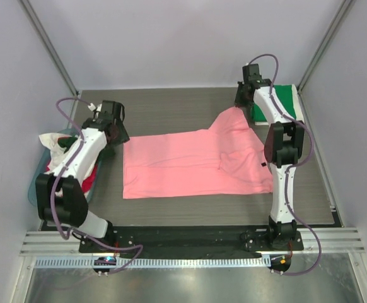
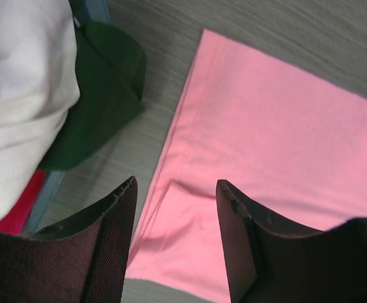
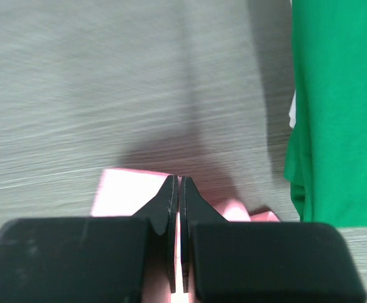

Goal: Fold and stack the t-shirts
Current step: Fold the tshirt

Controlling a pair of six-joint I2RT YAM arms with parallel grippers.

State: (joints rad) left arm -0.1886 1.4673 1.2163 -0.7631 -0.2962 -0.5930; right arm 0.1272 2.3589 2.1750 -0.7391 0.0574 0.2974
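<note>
Pinching the far sleeve of a pink shirt (image 1: 183, 167) spread flat on the counter (image 1: 171, 104), right fingers (image 3: 168, 202) pressed together, beside a folded green shirt (image 3: 335, 95); left fingers (image 2: 117, 240) spread above the pink shirt's left edge.

On my right wrist cam the gripper (image 3: 179, 189) is pinched tight on the edge of the pink t-shirt (image 3: 123, 189), with cloth bunched on both sides of the tips. Off to its right lies the green t-shirt (image 3: 338, 107), and there's grey desk (image 3: 108, 82) ahead.
</note>
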